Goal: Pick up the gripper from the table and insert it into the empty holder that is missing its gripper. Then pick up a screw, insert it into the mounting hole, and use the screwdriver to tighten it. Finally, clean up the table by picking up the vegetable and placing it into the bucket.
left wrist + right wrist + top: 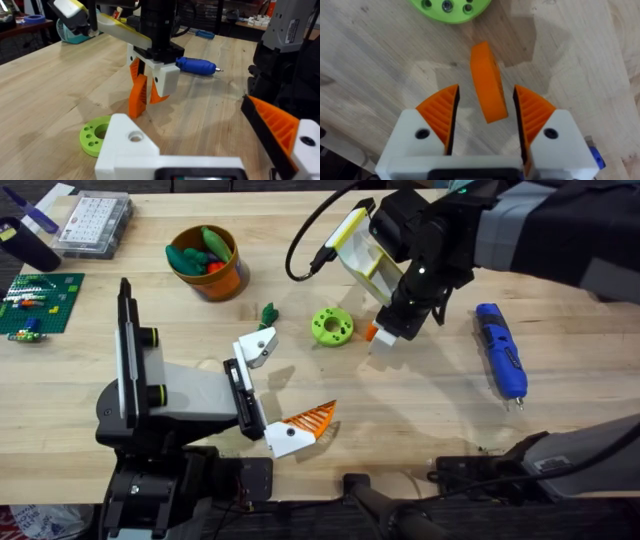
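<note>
Now right claw (485,112) spread, gripper (488,85) btwn fingers, untouched.

screwdriver (500,349): one
bucket (209,264): one
green ring (331,326): one
vegetables (268,313): several
loose orange gripper (488,82): one

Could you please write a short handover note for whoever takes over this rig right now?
Right tool: open, straddling the gripper, which stands on the table beside the green ring; not clamped.
Left tool: open; its holder is empty.
Screwdriver lies on the table; vegetable lies near the bucket.
Done: nothing.
Left: grasp and insert gripper, add screw, tighten, bin vegetable.
</note>
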{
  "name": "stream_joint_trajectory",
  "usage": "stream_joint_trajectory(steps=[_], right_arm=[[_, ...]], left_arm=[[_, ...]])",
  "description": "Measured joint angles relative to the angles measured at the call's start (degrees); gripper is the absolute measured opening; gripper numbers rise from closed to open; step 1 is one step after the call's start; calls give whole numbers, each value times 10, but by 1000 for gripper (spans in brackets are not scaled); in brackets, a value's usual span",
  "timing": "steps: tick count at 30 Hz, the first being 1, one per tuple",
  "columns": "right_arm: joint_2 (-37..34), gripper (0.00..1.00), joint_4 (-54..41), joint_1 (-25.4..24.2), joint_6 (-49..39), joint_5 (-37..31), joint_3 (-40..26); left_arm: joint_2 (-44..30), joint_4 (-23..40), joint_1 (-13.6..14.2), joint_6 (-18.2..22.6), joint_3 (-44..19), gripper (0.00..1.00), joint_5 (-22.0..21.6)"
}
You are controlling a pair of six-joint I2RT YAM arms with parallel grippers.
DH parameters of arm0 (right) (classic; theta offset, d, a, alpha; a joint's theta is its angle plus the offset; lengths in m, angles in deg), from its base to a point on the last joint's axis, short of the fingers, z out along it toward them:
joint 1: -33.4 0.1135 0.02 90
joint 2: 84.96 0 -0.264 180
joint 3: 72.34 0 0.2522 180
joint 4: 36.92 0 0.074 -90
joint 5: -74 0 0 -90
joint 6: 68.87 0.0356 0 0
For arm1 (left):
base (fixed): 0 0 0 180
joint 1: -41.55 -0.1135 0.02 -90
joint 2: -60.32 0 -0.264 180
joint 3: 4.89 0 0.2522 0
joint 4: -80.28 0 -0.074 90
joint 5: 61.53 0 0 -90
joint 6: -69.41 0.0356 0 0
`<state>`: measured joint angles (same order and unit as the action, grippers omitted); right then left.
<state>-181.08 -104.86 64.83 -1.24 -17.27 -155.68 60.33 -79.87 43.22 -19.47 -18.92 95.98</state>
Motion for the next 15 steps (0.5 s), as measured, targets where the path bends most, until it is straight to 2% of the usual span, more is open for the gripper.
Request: stream_joint_trajectory(steps=[15], right_arm=[[-1, 627, 17, 0, -10, 0, 0]], left_arm=[[0, 5, 0, 0, 0, 990, 0]])
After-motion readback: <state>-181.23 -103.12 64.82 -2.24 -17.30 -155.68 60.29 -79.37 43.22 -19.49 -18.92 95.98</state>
